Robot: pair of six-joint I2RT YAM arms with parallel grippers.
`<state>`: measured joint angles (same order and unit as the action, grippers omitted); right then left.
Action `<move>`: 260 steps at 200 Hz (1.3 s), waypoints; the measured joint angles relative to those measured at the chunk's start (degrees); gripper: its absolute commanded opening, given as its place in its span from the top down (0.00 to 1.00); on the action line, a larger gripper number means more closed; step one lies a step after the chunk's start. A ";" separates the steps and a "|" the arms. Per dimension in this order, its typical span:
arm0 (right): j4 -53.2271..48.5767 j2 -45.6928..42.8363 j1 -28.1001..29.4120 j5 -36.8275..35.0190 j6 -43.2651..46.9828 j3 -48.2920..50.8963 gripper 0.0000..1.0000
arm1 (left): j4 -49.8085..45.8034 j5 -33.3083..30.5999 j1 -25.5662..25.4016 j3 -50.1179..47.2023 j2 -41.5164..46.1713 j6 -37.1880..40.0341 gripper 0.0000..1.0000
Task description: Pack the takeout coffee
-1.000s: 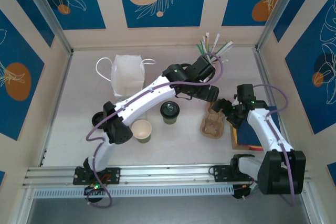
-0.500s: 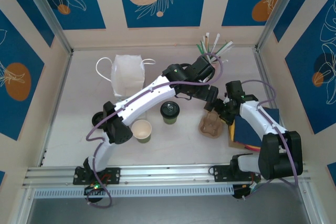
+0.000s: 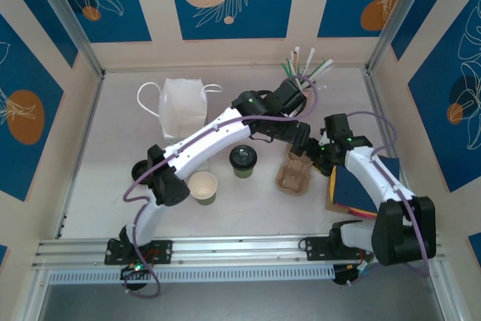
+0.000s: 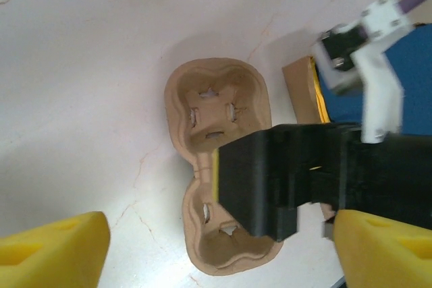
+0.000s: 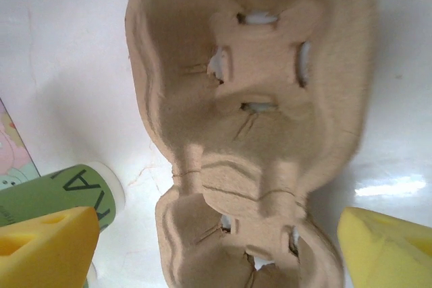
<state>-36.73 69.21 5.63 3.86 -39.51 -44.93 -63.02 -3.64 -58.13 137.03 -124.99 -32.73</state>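
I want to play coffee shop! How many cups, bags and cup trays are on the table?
Green paper cups: 2, the lidded cup and the open cup
White bag: 1
Cardboard cup tray: 1
Total: 4

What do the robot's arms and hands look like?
Both the left arm and right arm are white tubes with chunky black joints and a purple cable looping alongside. The left hand and right hand have blocky yellow fingers.
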 measured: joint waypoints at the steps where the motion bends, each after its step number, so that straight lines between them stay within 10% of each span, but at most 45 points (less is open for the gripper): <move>1: -0.17 -0.28 -0.17 -0.09 -0.04 0.00 0.08 | -0.02 0.02 0.00 0.00 0.00 -0.07 0.21; 93: -10.71 -12.90 -7.23 -6.08 0.00 -0.35 0.05 | 0.02 2.36 -0.15 0.02 -6.91 -3.02 0.47; 260: -17.57 -17.59 -7.56 -10.97 -1.55 -0.48 0.01 | 1.77 2.51 -3.50 4.04 -18.18 -2.51 0.57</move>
<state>-54.30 51.62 -1.93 -7.11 -41.06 -45.41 -61.25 -1.13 -61.63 141.08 -143.17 -35.24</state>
